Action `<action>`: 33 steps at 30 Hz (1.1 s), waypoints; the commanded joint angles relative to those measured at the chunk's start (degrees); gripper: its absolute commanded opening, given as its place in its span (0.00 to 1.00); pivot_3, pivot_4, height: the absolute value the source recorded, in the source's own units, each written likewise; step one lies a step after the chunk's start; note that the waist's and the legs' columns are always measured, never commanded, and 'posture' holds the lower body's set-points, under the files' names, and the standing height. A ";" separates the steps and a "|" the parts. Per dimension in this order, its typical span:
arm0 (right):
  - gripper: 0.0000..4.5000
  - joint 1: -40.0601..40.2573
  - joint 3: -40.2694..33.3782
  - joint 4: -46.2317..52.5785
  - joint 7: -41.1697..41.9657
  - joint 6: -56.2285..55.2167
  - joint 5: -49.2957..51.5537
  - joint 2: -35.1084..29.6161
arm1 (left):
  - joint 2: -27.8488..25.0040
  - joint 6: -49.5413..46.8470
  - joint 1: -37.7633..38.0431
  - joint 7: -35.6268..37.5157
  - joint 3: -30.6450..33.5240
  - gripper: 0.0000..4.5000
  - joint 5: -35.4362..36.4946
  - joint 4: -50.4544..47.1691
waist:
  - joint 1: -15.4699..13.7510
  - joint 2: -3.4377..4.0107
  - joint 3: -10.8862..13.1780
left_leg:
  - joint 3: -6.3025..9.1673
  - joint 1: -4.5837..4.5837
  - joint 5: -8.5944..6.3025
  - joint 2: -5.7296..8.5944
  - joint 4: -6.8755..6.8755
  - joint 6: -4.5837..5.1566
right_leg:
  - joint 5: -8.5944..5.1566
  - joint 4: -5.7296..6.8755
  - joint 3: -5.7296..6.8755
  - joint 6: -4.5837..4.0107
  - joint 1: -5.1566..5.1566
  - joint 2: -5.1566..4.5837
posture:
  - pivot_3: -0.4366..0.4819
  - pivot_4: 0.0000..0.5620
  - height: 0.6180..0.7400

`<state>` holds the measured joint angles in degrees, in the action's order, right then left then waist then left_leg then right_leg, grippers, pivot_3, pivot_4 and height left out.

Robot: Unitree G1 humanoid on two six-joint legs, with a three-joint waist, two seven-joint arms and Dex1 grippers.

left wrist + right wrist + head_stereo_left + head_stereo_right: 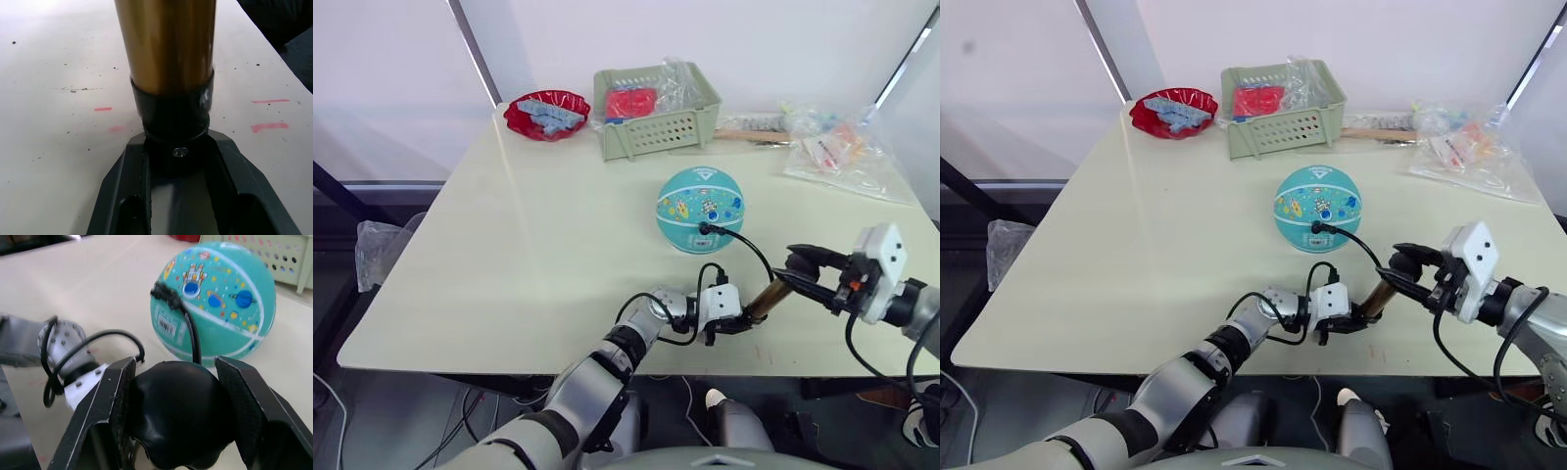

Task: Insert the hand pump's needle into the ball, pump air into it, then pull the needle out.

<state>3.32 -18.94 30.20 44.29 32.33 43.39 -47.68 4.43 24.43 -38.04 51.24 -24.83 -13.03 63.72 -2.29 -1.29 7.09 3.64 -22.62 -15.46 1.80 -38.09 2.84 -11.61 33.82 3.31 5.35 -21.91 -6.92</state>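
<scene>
The teal ball point(700, 209) rests mid-table. A black fitting point(705, 227) sits plugged into its near side, so the needle itself is hidden. A thin black hose point(747, 247) arcs from the fitting back to the hand pump point(766, 297), a brass cylinder tilted up over the table's front edge. My left gripper point(742, 321) is shut on the pump's black bottom cap point(173, 120). Its fingers point(122, 181) hug the cap on both sides. My right gripper point(176, 377) is shut on the pump's black handle point(178, 416) at the upper end.
A green basket point(656, 113) with red packets stands at the back. To its left is a red bowl point(546, 115). Clear plastic bags point(842, 147) lie at the back right. The table's front edge point(607, 364) runs just under my left gripper.
</scene>
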 commanded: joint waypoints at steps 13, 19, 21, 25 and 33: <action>0.46 -15.66 -21.40 -3.30 -0.53 11.63 20.49 -13.42 | -3.73 -5.13 4.82 1.06 -4.28 0.25 -5.93 8.51 | -0.08 0.17 0.34 | 0.03 -0.13 0.03 0.02 -0.11 0.06 | 0.00 -0.01 0.07 -0.01 -0.02 -0.05 | 0.48 0.27 0.97; 0.46 -11.10 -19.44 -0.43 0.04 13.32 18.63 -12.53 | -3.72 -5.02 4.98 1.09 -4.35 0.25 -5.98 8.47 | -0.08 0.11 0.35 | 0.02 -0.14 0.06 0.02 -0.11 0.11 | 0.00 -0.01 0.06 -0.01 -0.02 -0.08 | 0.48 0.27 0.97; 0.46 -7.61 -17.15 1.11 0.92 12.35 15.21 -11.61 | -3.69 -5.02 4.98 1.07 -4.35 0.25 -5.97 8.46 | -0.09 -0.01 0.27 | 0.04 -0.14 0.06 0.02 -0.10 0.11 | 0.00 -0.01 0.08 -0.01 -0.02 -0.07 | 0.48 0.27 0.97; 0.46 -3.78 -12.84 2.85 0.25 9.86 11.29 -8.87 | -3.69 -5.05 4.95 1.03 -4.37 0.25 -5.97 8.45 | 0.08 -0.25 -0.02 | 0.07 -0.11 0.04 -0.01 -0.10 0.10 | -0.01 -0.02 0.09 -0.01 0.00 -0.02 | 0.48 0.27 0.97; 0.46 3.48 -2.49 1.71 -1.16 1.37 -0.42 -1.27 | -3.69 -5.10 4.95 0.72 -4.43 0.25 -6.03 8.51 | 0.10 -0.34 -0.25 | 0.09 -0.02 -0.06 -0.07 -0.10 -0.08 | -0.02 0.01 0.07 -0.01 0.03 0.05 | 0.48 0.27 0.97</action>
<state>4.34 -25.13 32.86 43.84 34.68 48.25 -49.90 4.12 24.46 -37.65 51.17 -24.93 -12.79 63.69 -2.20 -1.63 6.84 3.72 -22.64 -15.51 1.74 -38.19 2.76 -11.62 33.82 3.37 5.34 -21.88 -6.87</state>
